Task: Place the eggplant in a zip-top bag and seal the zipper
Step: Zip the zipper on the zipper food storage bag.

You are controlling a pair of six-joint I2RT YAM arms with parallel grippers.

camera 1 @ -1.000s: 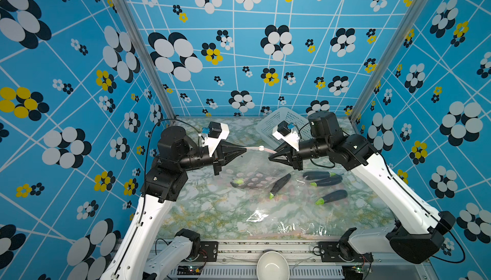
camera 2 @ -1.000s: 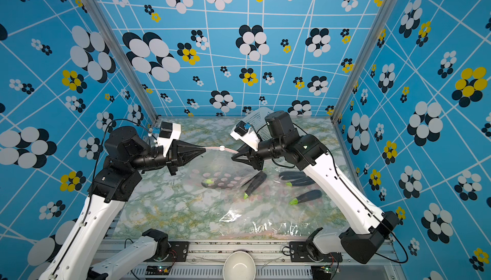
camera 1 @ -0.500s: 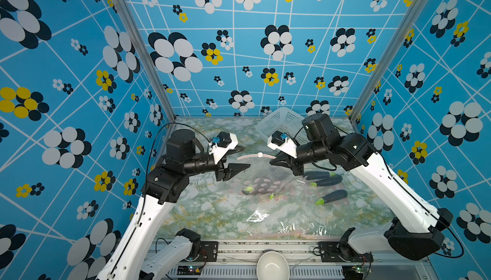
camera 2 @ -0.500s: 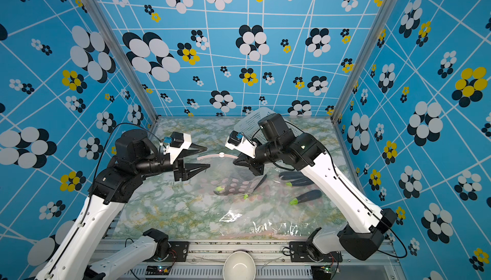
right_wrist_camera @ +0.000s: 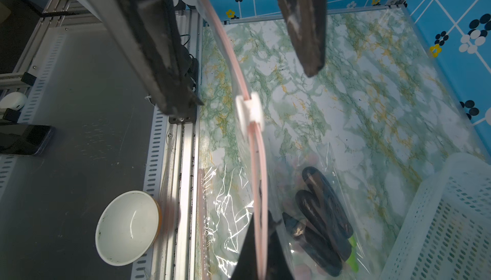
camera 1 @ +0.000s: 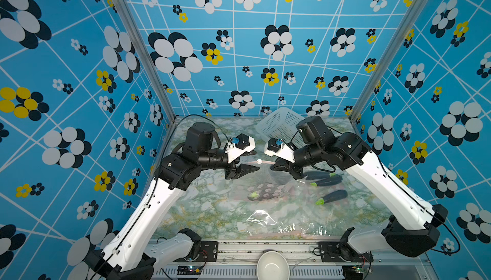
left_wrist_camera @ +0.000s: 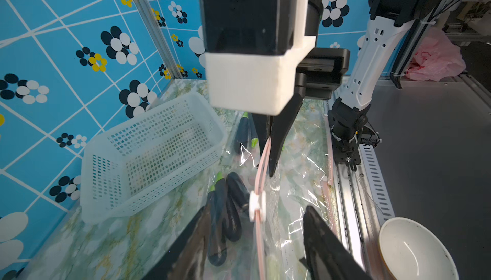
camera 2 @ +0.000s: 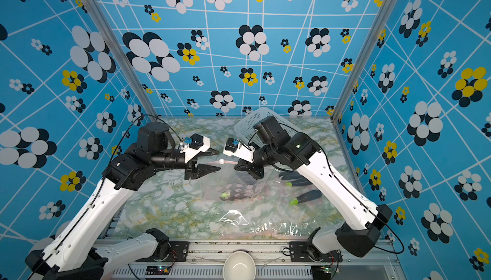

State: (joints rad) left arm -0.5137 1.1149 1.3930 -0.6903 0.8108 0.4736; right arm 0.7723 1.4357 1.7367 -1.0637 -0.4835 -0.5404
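Left gripper [camera 1: 255, 162]: jaws about half open, holding nothing. Pink zipper [left_wrist_camera: 261, 169] runs between the fingers; white slider [camera 1: 259, 161] level with fingertips, touching neither. Right gripper [camera 1: 273, 167]: closed, pinching zipper at far end. Bag [camera 1: 281, 185] hangs from that pinch, bottom resting on table [camera 1: 212, 207]. Eggplant [camera 1: 261, 195] lies inside bag, at bottom. Zipper tracks parted between slider and right gripper. Other eggplants [camera 1: 332, 196] loose on table beside right arm.

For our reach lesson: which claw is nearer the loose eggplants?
Right. The right claw, shut on the bag, hangs beside the loose eggplants; the open left claw is farther, across the bag's top.
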